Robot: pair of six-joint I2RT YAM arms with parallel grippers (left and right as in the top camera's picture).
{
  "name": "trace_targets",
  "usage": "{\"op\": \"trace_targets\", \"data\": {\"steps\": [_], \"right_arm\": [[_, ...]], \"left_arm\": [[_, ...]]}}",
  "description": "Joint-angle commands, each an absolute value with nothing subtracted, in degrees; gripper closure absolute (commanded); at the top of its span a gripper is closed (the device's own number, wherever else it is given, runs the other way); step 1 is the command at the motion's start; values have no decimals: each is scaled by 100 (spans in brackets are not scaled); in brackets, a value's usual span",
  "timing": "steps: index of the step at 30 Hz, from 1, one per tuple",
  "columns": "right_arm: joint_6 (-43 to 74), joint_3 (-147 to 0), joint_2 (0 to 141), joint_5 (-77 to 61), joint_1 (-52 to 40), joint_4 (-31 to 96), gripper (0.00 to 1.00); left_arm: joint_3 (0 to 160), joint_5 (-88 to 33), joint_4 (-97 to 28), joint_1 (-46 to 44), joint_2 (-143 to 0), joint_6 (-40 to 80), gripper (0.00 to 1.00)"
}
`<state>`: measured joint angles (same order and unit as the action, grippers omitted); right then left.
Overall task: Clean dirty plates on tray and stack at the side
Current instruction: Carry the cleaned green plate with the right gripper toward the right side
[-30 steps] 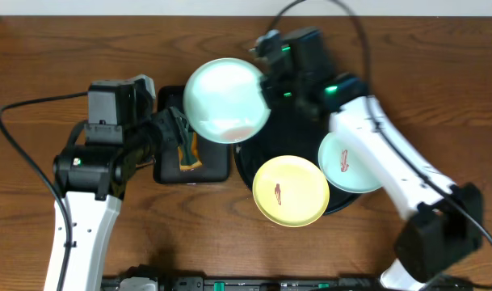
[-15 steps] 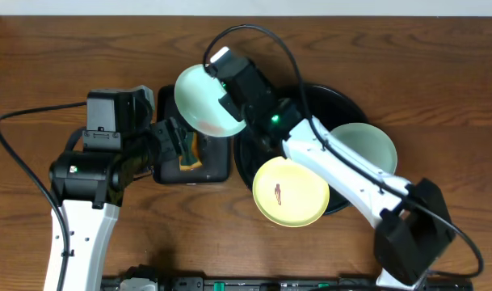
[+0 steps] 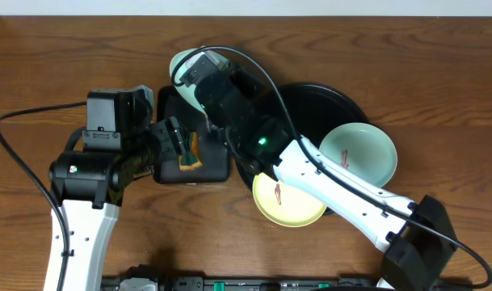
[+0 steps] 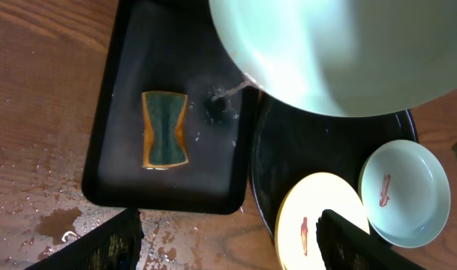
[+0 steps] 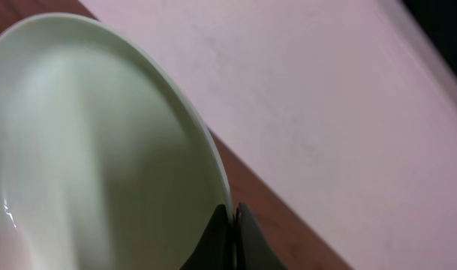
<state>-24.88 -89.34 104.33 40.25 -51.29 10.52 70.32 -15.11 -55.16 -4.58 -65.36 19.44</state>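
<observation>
Counter [image 4: 40, 187] of dark wood, wet in patches. Round black tray [image 3: 310, 101] with yellow plate [image 3: 290, 210] and mint plate [image 3: 363, 149], both smeared. Rectangular tray [image 4: 115, 90] beneath third plate [image 4: 341, 52] — mint, tilted, dripping near sponge [image 4: 164, 129]. Right fingers [image 5: 228, 229] clamped on its rim; left fingers [image 4: 108, 244] apart, empty. Looks stiff, light, slick when wet — wants firm rim hold.

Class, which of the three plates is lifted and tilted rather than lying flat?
The mint-green plate gripped by the right end effector, tipped over the rectangular tray; the yellow plate and other mint-green plate lie flat on the round tray.
</observation>
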Motion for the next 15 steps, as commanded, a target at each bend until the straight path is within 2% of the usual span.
{"op": "trace_targets", "data": {"steps": [1, 15], "right_arm": [[-2950, -9011, 10307, 4397, -5229, 941, 99], [-3321, -9011, 10307, 4654, -5406, 659, 99]], "left_arm": [[7148, -1540, -5524, -440, -6510, 1907, 25], [7148, -1540, -5524, -440, -6510, 1907, 24]]}}
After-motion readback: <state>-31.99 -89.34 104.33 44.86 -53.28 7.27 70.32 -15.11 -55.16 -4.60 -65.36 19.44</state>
